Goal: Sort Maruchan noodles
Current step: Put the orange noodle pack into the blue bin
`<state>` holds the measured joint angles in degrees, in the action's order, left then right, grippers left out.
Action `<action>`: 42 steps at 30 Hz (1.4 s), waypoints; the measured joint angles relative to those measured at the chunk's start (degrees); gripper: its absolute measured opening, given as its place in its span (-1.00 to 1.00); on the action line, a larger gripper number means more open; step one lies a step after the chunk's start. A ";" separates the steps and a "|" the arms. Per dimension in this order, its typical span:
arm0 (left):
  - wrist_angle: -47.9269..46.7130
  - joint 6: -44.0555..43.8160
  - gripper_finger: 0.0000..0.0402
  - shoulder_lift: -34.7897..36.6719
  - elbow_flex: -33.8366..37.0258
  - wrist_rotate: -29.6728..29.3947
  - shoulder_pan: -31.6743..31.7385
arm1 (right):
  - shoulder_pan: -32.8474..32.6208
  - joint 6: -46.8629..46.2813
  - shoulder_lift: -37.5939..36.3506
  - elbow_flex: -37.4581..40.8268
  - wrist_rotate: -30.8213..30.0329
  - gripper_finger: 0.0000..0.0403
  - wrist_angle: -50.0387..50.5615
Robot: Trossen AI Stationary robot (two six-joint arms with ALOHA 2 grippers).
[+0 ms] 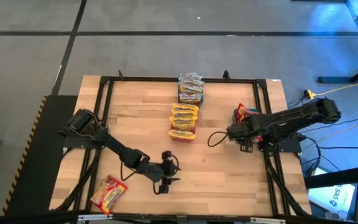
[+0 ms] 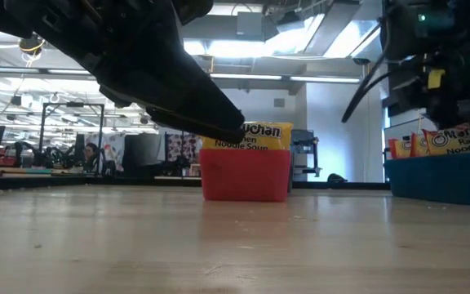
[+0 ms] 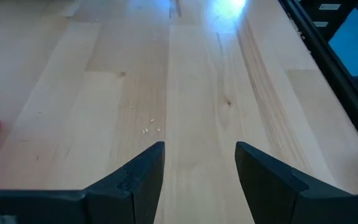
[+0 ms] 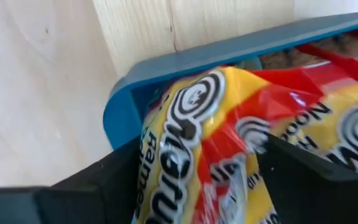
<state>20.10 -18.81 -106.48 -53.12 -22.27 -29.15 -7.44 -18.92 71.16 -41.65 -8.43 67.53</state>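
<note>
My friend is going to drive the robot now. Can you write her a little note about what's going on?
Left pincer: open, empty, low over bare wood near the front of the table.
Right pincer: fingers spread around a red-and-yellow noodle packet at the blue bin on the right side; whether it has let go is unclear.
Done: packets stand in the red bin mid-table, and more sit in a row behind it.
Left: one packet lies loose at the front left corner; the left pincer is the nearer one.
</note>
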 joint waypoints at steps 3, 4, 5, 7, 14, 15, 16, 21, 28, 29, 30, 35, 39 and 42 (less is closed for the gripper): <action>0.00 -0.01 -0.04 0.00 0.00 1.35 0.00 | -0.02 -0.22 0.00 -2.22 0.00 0.38 2.87; 0.00 -0.02 -0.04 -0.02 0.00 1.62 0.00 | -0.02 -0.46 0.00 -2.98 0.00 0.39 3.76; 0.00 -0.02 -0.04 0.00 0.00 1.87 0.00 | -0.02 -0.89 0.00 -3.82 0.00 0.39 4.85; 0.00 -0.02 -0.04 -0.01 0.00 1.93 -0.02 | -0.02 -2.02 -0.02 -5.53 -0.02 0.39 7.17; 0.00 -0.02 -0.04 -0.02 0.00 0.88 0.02 | -0.09 -6.97 -0.03 -8.15 -6.57 0.39 13.12; 0.00 -0.02 -0.04 -0.02 0.00 0.82 0.02 | -0.07 -7.44 -0.04 -7.79 -9.07 0.39 13.66; 0.02 -0.02 -0.04 0.00 0.00 0.79 0.02 | -0.07 -7.75 -0.04 -7.28 -11.37 0.39 13.85; 0.02 -0.04 -0.04 -0.01 0.00 0.78 0.02 | -0.04 -7.85 -0.02 -5.62 -14.62 0.39 11.06; -0.66 -6.26 -0.04 1.05 0.00 0.60 0.67 | -0.20 -10.15 -0.02 -8.34 -15.86 0.39 13.90; -1.31 -5.94 -0.04 1.82 -0.04 0.88 0.73 | -0.59 -11.40 -0.02 -9.45 -14.92 0.39 14.77; -2.19 -5.38 -0.04 2.60 -0.34 1.13 0.74 | -1.14 -12.62 -0.02 -10.61 -14.12 0.39 15.31; -18.92 -9.68 -0.04 10.94 -2.52 2.50 -0.12 | -7.19 -17.27 -0.20 -15.55 -14.20 0.39 14.83; -39.09 -22.65 -0.04 17.23 -6.30 6.39 -1.88 | -14.22 -20.13 -0.17 -16.59 -18.59 0.39 9.35; -53.15 -38.11 -0.04 20.41 -8.49 13.45 -4.93 | -19.56 -20.40 -0.17 -15.50 -23.43 0.39 -0.41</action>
<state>-33.05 -56.91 -86.06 -61.61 -8.81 -34.07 -27.00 -39.32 70.98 -57.15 -31.86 67.12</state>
